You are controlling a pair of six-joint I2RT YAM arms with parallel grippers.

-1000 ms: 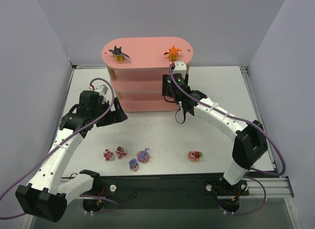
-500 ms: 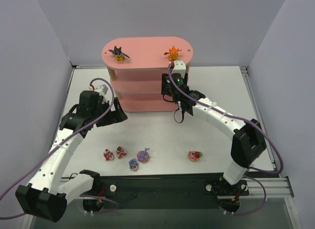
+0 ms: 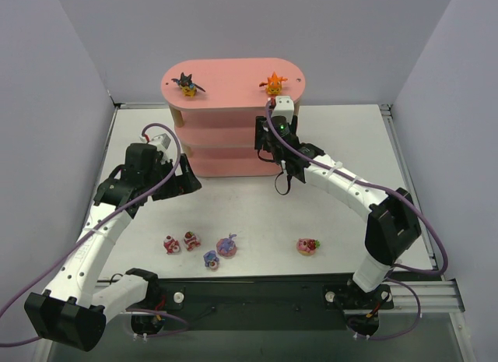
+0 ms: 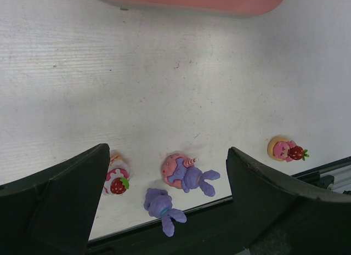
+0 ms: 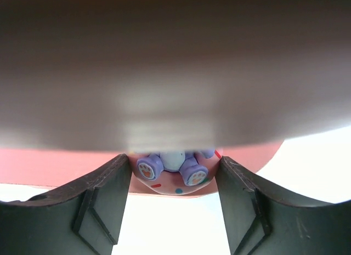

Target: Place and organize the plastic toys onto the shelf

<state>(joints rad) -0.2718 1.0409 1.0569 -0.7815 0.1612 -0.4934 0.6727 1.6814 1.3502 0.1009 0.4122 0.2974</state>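
The pink three-tier shelf [image 3: 233, 78] stands at the back. A black bat-like toy [image 3: 187, 84] and an orange toy [image 3: 273, 83] sit on its top board. My right gripper [image 3: 263, 138] reaches into the shelf's right end under that board. It is partly open around a purple bunny [image 5: 173, 166] by its pink base, and a pink shelf board [image 5: 55, 167] lies right behind it. My left gripper [image 3: 185, 184] hangs open above the table left of the shelf. Below it lie two purple bunnies [image 4: 184, 171] [image 4: 160, 205] and a red-and-white toy [image 4: 115, 181].
Near the front edge lie two red-and-white toys [image 3: 171, 244] [image 3: 191, 240], the two bunnies [image 3: 227, 246] [image 3: 210, 259] and, apart to the right, a pink toy with a red strawberry [image 3: 308, 246]. Grey walls close in the left and right sides.
My right arm has edged slightly toward the shelf with the bunny. The left arm and the toys on the table have not moved.
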